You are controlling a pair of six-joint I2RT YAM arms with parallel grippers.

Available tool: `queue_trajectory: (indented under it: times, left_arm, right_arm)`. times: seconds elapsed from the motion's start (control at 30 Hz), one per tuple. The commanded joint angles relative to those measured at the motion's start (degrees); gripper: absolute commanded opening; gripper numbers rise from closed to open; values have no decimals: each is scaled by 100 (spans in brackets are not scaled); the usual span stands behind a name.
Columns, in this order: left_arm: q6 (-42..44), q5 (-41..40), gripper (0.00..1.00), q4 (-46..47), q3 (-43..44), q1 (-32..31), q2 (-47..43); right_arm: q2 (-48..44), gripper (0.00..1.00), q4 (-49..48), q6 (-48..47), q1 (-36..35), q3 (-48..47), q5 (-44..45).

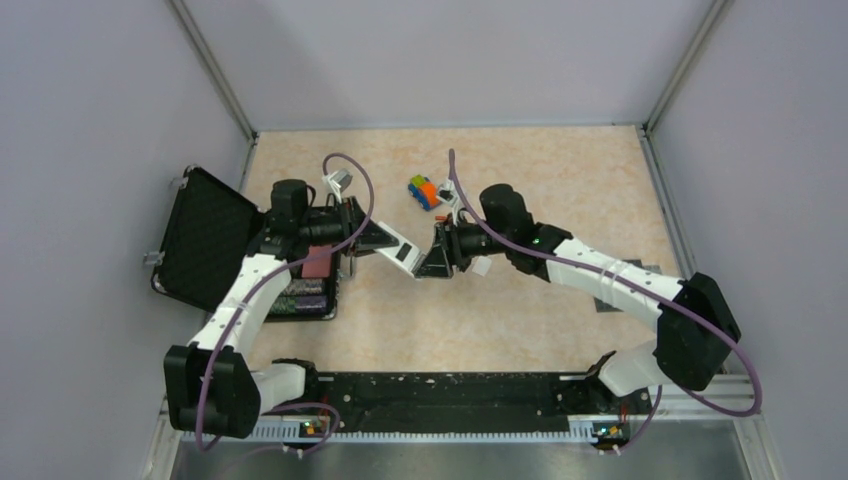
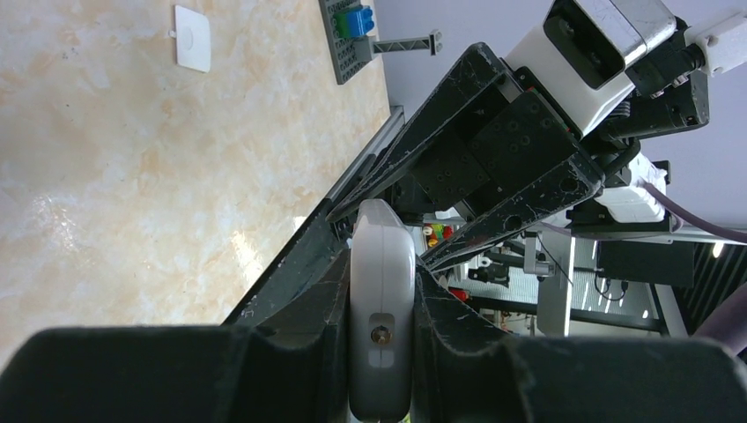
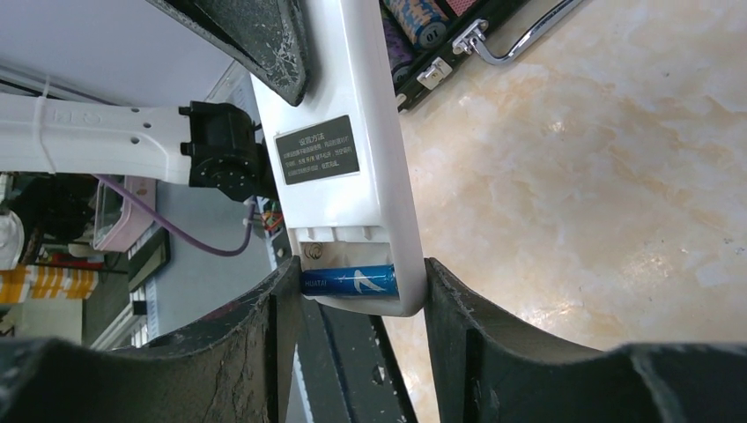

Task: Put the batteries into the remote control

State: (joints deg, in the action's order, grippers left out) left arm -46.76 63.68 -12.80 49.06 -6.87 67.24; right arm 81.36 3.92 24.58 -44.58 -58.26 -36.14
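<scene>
The white remote control (image 1: 400, 250) hangs above the table middle between both grippers. My left gripper (image 1: 372, 237) is shut on one end; the left wrist view shows its white edge (image 2: 381, 291) pinched between my jaws (image 2: 381, 264). My right gripper (image 1: 432, 262) is opening around the other end (image 3: 358, 269). The remote's back (image 3: 352, 70) faces the right wrist camera with its battery bay open. The blue battery (image 3: 348, 281) lies in the bay's outer slot. One finger touches its end, the other the remote's side. The inner slot shows a bare spring. The orange-red battery lies on the table by the toy car.
An open black case (image 1: 205, 240) with poker chips (image 1: 305, 295) lies left. The toy car (image 1: 425, 192) sits behind the grippers. A small white cover plate (image 2: 192, 38) and the blue brick on its grey baseplate (image 2: 348, 35) lie on the table.
</scene>
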Motion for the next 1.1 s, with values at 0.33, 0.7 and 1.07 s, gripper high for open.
queue_trajectory:
  times: [0.33, 0.7, 1.07]
  left_arm:
    - [-935, 1287, 0, 766, 223, -121, -565]
    - [-964, 1302, 0, 818, 236, -121, -675]
    - [-1306, 1190, 0, 950, 245, -121, -697]
  right_arm:
    - [182, 67, -770, 72, 362, 723, -472]
    - [438, 67, -1695, 816, 656, 1074, -969]
    - [213, 63, -1570, 834, 678, 1135, 7]
